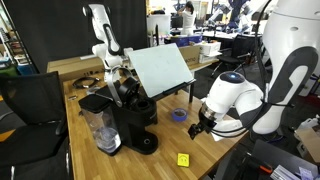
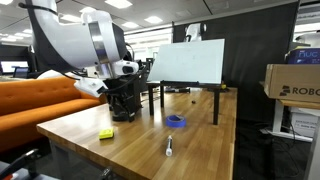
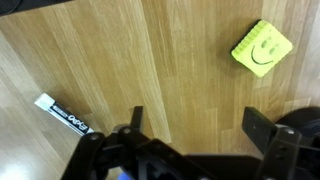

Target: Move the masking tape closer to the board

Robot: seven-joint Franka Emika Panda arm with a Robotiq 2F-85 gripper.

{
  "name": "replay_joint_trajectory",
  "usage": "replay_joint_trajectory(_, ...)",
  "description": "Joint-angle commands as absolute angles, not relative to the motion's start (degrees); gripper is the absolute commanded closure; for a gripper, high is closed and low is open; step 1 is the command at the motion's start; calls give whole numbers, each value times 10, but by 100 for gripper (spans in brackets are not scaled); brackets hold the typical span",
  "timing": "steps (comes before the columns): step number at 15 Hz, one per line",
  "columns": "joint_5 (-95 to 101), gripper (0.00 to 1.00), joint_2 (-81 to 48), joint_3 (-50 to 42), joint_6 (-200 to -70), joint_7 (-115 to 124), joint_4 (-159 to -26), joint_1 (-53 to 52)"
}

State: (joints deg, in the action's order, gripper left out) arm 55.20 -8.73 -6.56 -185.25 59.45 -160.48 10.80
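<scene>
One desk [image 1: 170,140], and on it one blue tape [image 1: 179,115], one white board [image 1: 160,68], one yellow eraser [image 3: 262,47], one marker [image 3: 63,115] and one black coffee machine [image 1: 125,115].

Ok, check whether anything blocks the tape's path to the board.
Nothing visible does. Only bare table lies between the masking tape and the board; the yellow eraser and marker lie away from that path.
</scene>
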Motion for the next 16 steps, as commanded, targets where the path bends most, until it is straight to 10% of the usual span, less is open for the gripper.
replay_joint_trajectory(1, 528, 0, -84, 4, -1823, 544, -1603, 190)
replay_joint_trajectory(16, 47, 0, -88, 414, -1609, 105, -1421, 531)
